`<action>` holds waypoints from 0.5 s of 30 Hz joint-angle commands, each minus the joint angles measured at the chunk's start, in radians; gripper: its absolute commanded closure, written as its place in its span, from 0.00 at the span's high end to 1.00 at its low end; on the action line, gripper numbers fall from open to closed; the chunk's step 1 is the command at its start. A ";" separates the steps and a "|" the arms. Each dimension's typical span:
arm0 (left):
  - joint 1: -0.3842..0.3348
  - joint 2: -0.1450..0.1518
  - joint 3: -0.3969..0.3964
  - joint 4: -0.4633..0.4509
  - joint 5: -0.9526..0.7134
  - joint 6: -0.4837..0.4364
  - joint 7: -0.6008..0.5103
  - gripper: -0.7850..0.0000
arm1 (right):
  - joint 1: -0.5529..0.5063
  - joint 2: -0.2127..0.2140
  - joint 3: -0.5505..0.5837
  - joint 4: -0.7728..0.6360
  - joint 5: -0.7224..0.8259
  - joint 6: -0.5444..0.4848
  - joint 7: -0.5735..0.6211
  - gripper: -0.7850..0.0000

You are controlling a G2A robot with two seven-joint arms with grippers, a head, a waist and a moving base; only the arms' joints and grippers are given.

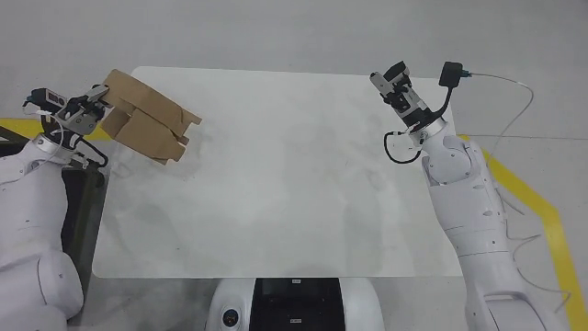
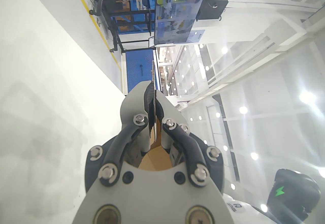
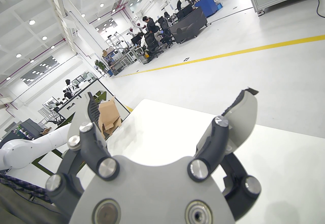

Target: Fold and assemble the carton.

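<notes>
The left gripper pinches one thin edge of the half-folded carton at a corner of the table, upper left of the top view. That slim hold could let it slip or twist. The right gripper, spread wide, sits well apart, upper right.

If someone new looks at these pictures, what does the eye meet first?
The brown carton, partly folded, sits at the far left corner of the white table, pinched by the left end effector. At the far right corner the right end effector hangs open, holding nothing.
</notes>
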 commanded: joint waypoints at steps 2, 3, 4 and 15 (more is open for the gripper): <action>0.066 -0.017 0.014 -0.122 -0.060 0.002 0.030 0.00 | 0.000 0.000 0.000 0.000 0.000 0.000 0.000 1.00; 0.092 -0.023 0.020 -0.172 -0.079 0.001 0.046 0.00 | 0.000 0.000 0.000 0.000 0.000 0.000 0.000 1.00; 0.121 -0.028 0.025 -0.223 -0.093 -0.004 0.070 0.00 | 0.000 0.000 0.000 0.000 0.000 0.000 0.000 1.00; 0.366 -0.060 0.078 -0.709 -0.096 0.104 0.397 0.00 | 0.000 0.000 0.000 0.000 0.000 0.000 0.000 1.00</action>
